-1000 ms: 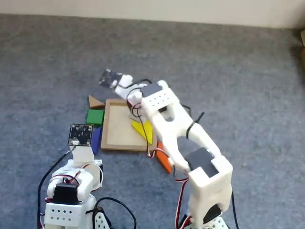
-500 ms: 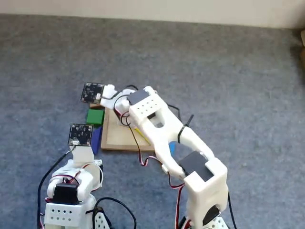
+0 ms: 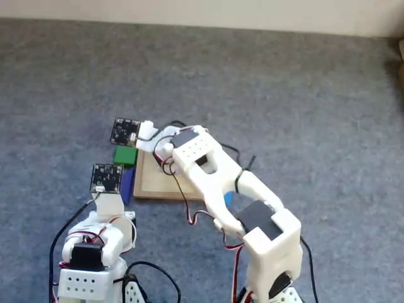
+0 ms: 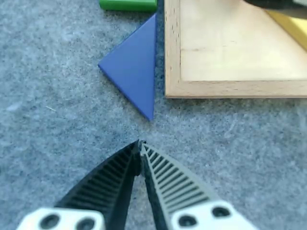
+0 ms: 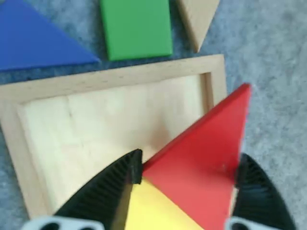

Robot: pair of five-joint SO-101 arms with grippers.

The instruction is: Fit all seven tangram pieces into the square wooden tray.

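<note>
Right hand releases the red triangle over the tray; left hand clenched.

Indoor room, hobby lab or home; cannot tell which. Grey carpet as the work surface, pale wall along its far edge. White plastic left arm and right arm, wires exposed.

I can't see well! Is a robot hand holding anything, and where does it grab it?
The right gripper is letting go of the red triangle, its jaws opening around it. The left gripper is shut, empty.
</note>
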